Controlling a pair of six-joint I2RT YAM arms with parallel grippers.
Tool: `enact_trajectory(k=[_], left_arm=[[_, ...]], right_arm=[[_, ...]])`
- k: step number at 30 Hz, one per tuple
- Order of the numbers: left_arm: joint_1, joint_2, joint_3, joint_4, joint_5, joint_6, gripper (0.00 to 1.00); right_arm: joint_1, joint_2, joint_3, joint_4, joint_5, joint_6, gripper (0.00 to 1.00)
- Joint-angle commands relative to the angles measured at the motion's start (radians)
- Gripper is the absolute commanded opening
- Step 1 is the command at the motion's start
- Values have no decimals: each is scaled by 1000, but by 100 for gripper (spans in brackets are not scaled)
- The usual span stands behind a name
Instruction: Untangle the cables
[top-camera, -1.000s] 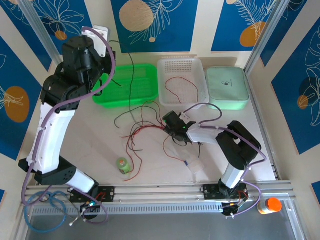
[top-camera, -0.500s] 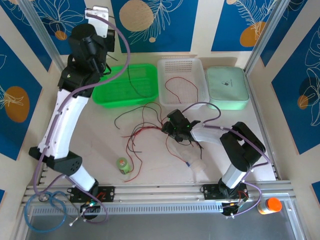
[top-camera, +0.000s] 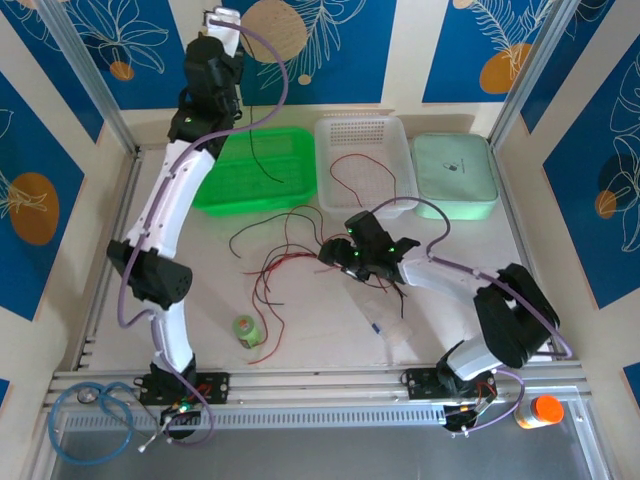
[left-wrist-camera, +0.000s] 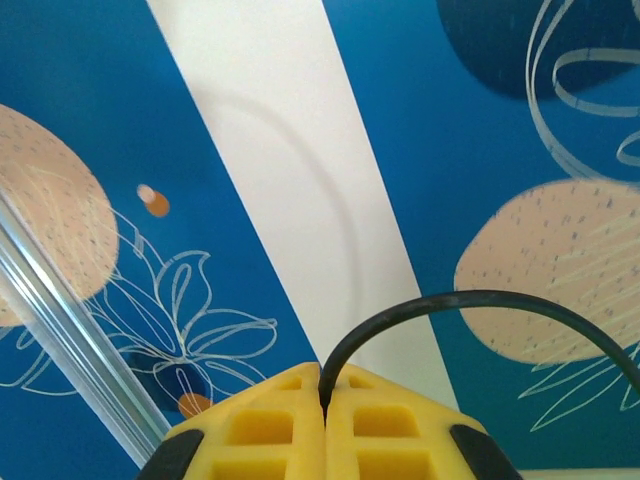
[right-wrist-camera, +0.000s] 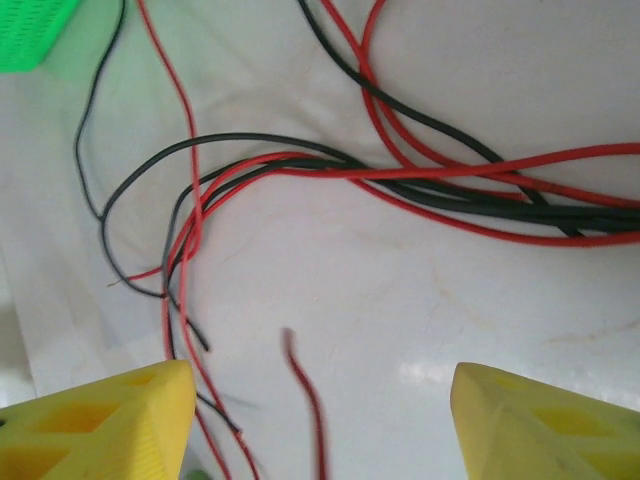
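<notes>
While my left hand (left-wrist-camera: 323, 388) clamps a black cable (left-wrist-camera: 470, 296) by the blue wall (left-wrist-camera: 440, 110), right hand (right-wrist-camera: 318, 382) hangs released over white surface (right-wrist-camera: 430, 300).

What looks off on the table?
Red and black cables lie knotted mid-table beside the open right gripper. One black cable is pinched in the shut left gripper, raised high, dangling over the green basket. Nothing looks spilled or broken.

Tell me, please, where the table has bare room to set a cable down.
Free: the table strip between the mint box and the right arm, and the near edge right of the green bottle. Crowded: the centre, where cables sprawl under the right gripper.
</notes>
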Motion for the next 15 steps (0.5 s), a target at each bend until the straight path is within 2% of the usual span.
enact_trajectory(k=[1,9,15], left_arm=[[26,67,34,62,-18,10,0],[41,225,12,-66,51,-153,0],[41,217,-142,-157,133,-307,0]], right_arm=[[-3,-83,7,-116,1,-34,70],[-25,-172,-40,-170,8,-14,70],[-44,-197,-46,-194,13,-18,69]])
